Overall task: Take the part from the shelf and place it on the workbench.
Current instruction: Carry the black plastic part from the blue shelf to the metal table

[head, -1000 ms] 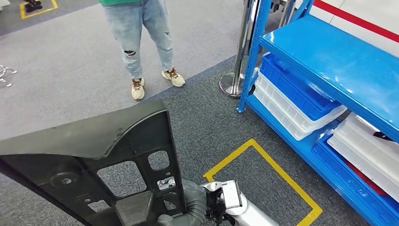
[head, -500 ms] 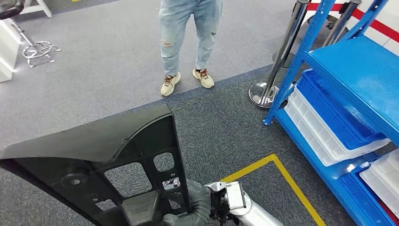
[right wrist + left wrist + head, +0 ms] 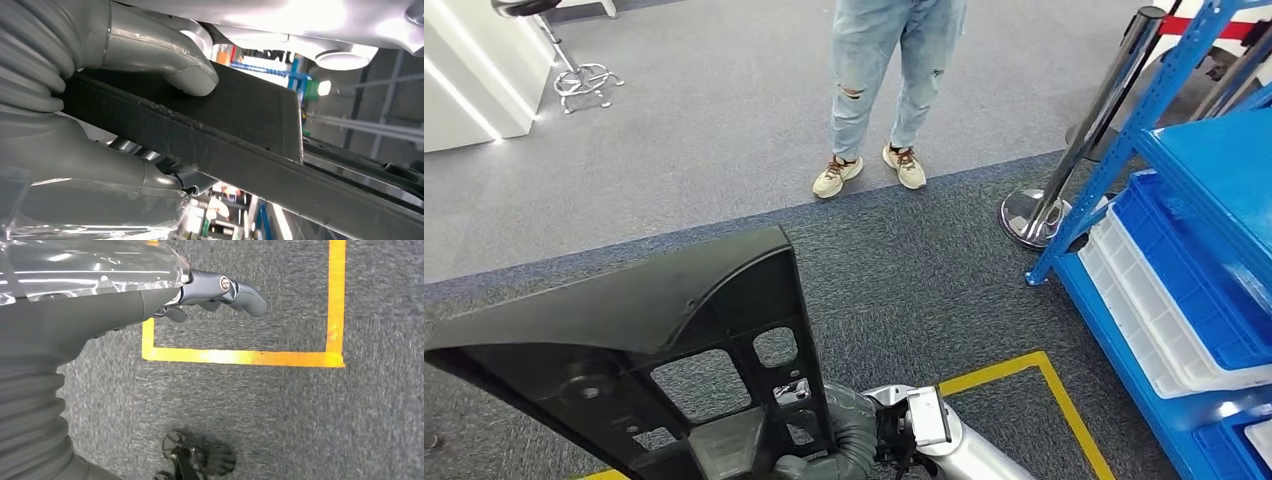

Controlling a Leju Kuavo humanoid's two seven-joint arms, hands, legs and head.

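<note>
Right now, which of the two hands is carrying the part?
The right hand: its thumb and fingers clamp the black part at its edge. The left hand hangs over the carpet, holding nothing.

Your robot's right arm [image 3: 969, 455] is a silver tube ending in a white block with dark cabling, just behind the grey ribbed cover of the right hand [image 3: 839, 445]. In the right wrist view you see that cover's thick grey folds, a smooth grey thumb [image 3: 170, 62] and clear film over the palm. Beside the left hand [image 3: 150, 295], you see the same film, grey ribbing and darker fingers [image 3: 235, 290] with a round silver screw.
</note>
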